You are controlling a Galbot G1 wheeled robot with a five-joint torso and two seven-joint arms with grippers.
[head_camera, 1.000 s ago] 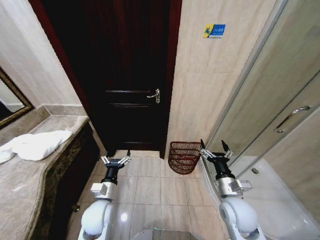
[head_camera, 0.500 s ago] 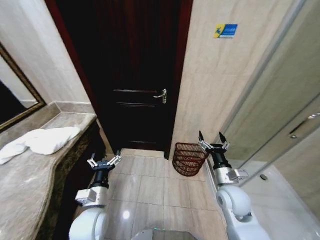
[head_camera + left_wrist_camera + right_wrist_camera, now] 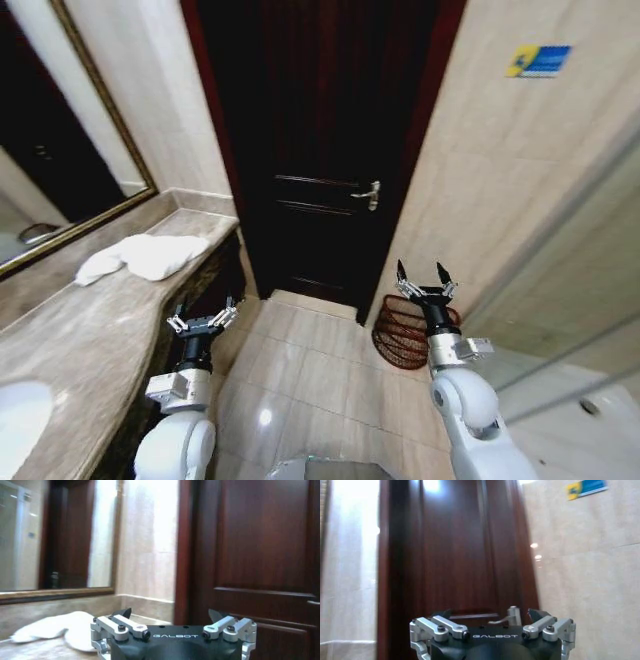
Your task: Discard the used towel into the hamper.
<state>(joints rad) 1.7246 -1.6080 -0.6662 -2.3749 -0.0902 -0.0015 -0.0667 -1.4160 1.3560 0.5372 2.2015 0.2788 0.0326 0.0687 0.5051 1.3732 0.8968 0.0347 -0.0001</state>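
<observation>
We see the soft white towel [image 3: 150, 255] lying crumpled on the smooth stone counter [image 3: 90, 340], the round red-brown hamper [image 3: 405, 330] of thin bars on the floor by the dark door [image 3: 320, 150] — and our left gripper [image 3: 201, 319] and right gripper [image 3: 421, 283] both wide open, holding nothing.

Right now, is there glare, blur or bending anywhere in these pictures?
Head view: the dark wooden door and walls splay outward, and a light glints off the glossy floor tiles. Left wrist view: a washed-out bright band on the beige wall, soft focus. Right wrist view: light spots on the tiled wall.
</observation>
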